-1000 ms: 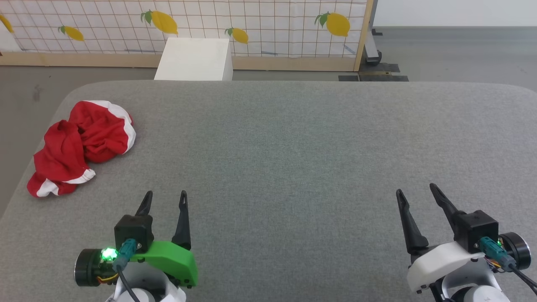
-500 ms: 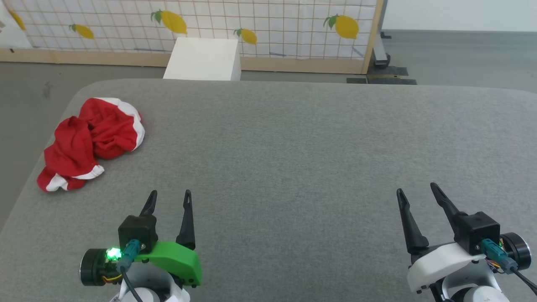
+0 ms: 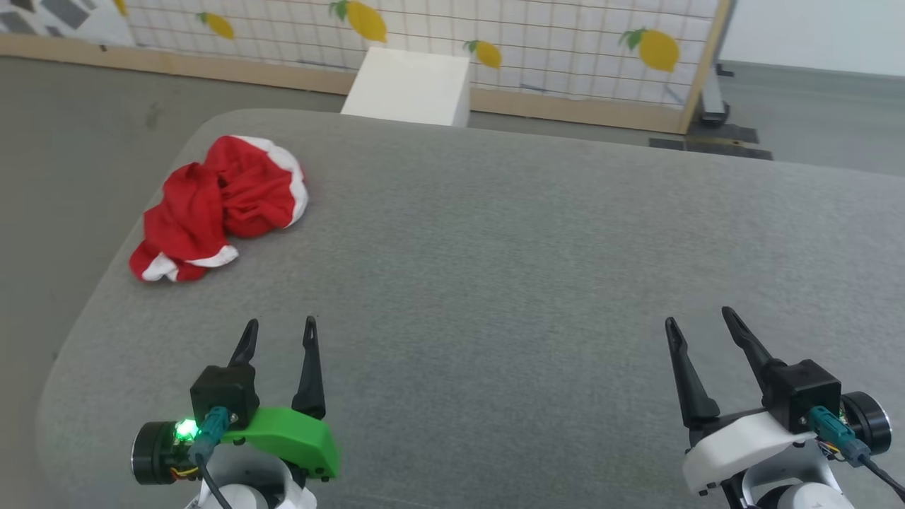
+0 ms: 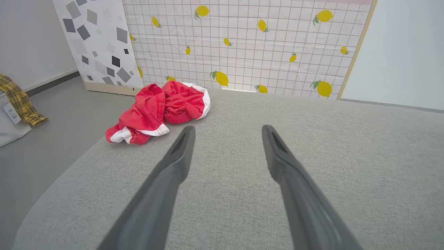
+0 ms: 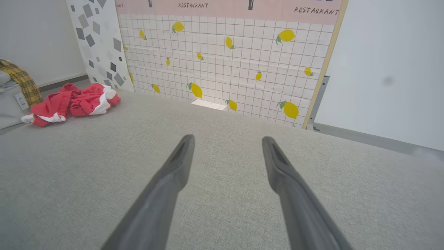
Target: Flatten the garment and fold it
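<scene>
The garment [image 3: 219, 205] is a crumpled heap of bright red cloth with white bands, lying at the far left corner of the grey padded table [image 3: 495, 268]. The same heap of garment [image 4: 159, 109] lies ahead and to the left in the left wrist view, and the garment [image 5: 73, 103] sits far off at the left in the right wrist view. My left gripper [image 3: 279, 331] stands open at the near left, well short of the heap. At the near right my right gripper [image 3: 696, 319] is open too. Both hold nothing.
A white box [image 3: 410, 88] stands on the floor beyond the table's far edge. Behind it runs a lemon-print panel [image 3: 495, 42] with a wooden frame. A yellow plaid cloth [image 4: 19, 100] lies on the floor to the left. The table's left edge [image 3: 92, 304] drops to grey floor.
The whole head view has swung to the left, so the camera has turned. The garment lies as before. Both grippers keep their pose and stay open.
</scene>
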You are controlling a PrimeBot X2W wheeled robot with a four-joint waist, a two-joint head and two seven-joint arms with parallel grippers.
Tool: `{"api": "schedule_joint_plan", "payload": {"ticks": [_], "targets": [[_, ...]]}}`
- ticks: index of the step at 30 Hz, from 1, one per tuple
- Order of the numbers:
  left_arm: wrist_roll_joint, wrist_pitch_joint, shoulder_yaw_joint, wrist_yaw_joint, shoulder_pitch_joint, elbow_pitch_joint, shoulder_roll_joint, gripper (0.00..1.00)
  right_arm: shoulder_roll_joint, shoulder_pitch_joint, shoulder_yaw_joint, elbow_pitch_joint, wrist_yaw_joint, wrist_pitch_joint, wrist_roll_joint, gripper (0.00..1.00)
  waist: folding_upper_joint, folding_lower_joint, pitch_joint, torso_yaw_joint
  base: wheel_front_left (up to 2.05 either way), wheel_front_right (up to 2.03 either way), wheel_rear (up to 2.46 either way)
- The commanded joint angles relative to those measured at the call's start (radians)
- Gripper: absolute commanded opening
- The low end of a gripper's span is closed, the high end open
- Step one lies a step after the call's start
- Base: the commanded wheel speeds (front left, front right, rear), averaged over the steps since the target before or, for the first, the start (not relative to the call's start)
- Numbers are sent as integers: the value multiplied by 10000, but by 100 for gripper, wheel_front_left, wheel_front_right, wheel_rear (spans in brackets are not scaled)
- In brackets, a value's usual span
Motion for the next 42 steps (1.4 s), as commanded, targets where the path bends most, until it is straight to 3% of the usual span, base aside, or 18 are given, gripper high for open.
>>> {"api": "schedule_joint_plan", "payload": {"ticks": [1, 18, 42], "targets": [[-91, -95, -2, 78, -139, 43, 65, 100, 9, -32, 33, 31, -7, -108, 57, 100, 0, -1, 19, 459, 0, 0, 0], [-417, -445, 34, 338, 61, 92, 204, 100, 12, -146, 256, 177, -9, -390, 71, 100, 0, -1, -7, 1945, 0, 0, 0], [-936, -936, 108, 682, 278, 220, 455, 100, 17, -224, 455, 349, -12, -878, 236, 100, 0, -1, 72, 2514, 0, 0, 0]]}}
